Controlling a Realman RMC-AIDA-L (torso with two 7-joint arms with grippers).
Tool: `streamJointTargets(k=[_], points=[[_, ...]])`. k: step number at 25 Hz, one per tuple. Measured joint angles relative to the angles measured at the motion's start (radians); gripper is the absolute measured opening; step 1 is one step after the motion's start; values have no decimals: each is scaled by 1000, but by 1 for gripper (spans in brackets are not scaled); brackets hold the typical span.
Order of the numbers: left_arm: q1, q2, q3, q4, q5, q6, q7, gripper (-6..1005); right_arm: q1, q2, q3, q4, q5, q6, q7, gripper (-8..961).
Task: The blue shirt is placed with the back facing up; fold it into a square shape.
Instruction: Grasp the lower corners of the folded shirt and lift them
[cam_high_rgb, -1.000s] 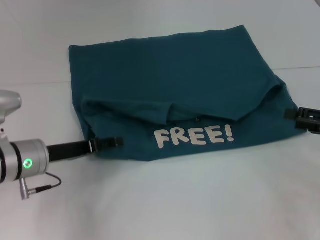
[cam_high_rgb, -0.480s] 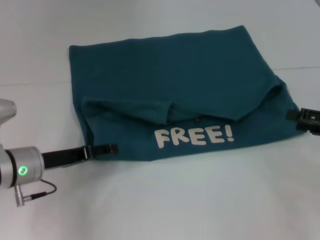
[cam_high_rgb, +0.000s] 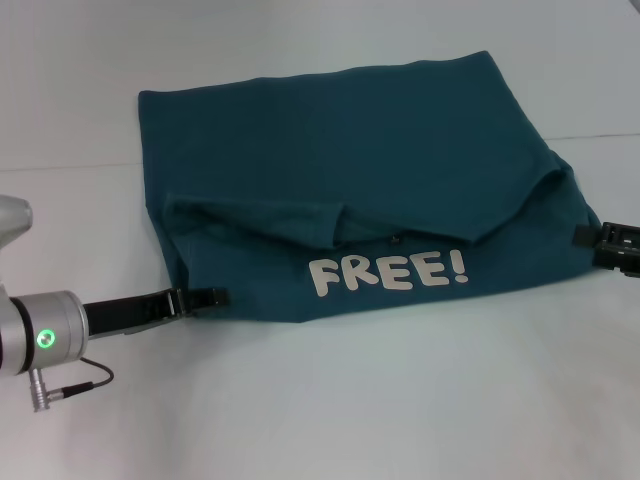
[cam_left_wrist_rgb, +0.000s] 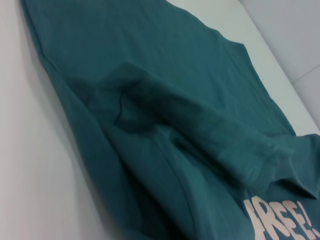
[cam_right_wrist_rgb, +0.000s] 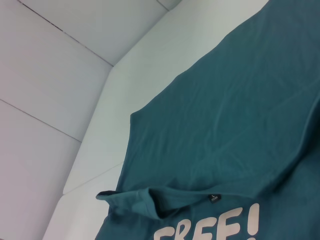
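Counter (cam_high_rgb: 330, 400): pale, plain surface carrying everything; a faint seam line crosses it at the far side.

Blue shirt (cam_high_rgb: 340, 150): lies flat on the counter, spread across its middle from left to right, far bigger than either pincer. The near part is doubled over toward the far side, so a band of the front shows facing up, while the far part shows plain fabric. Outline is a rough rectangle, wider than deep, so by my judgement the fold into a square is partly done and a further fold is needed.

Folded edge (cam_high_rgb: 260, 222): loose and rumpled, with a sagging lip near the left and a raised hump at the right; it would want smoothing for a neat square.

Lettering "FREE!" (cam_high_rgb: 388, 272): pale cream, near the shirt's near edge, readable from the robot's side, which confirms the front is turned up there.

Left pincer (cam_high_rgb: 205, 298): low over the counter at the shirt's near-left corner, tip touching or just beside the hem; placed there, I judge, because that corner is where a fold is gripped. Whether it is released or clenched, I cannot tell.

Right pincer (cam_high_rgb: 585, 237): at the shirt's right edge, mirroring the left; grip state likewise cannot be told.

Neck label (cam_right_wrist_rgb: 213, 199): small dark tag just beyond the lettering.
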Motion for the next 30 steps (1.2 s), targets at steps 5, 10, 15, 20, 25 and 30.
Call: streamJointTargets(k=[5, 10, 15, 20, 25, 30], points=[[-1, -1, 2, -1, 8, 0, -1, 511, -1, -4, 3, 1, 0, -7, 3, 825], [-1, -1, 1, -2, 8, 1, -2, 357, -1, -6, 1, 1, -1, -9, 4, 824], [-3, 1, 0, 2, 8, 12, -3, 200, 0, -11, -5, 1, -1, -9, 8, 825], [-9, 9, -10, 21, 5, 35, -3, 34, -1, -21, -8, 1, -2, -10, 25, 825], [-9, 13, -8, 30, 8, 52, -3, 33, 6, -37, -9, -7, -47, -11, 55, 825], [-9, 14, -5, 31, 8, 54, -3, 34, 63, -99, -10, -16, -160, -22, 158, 825]])
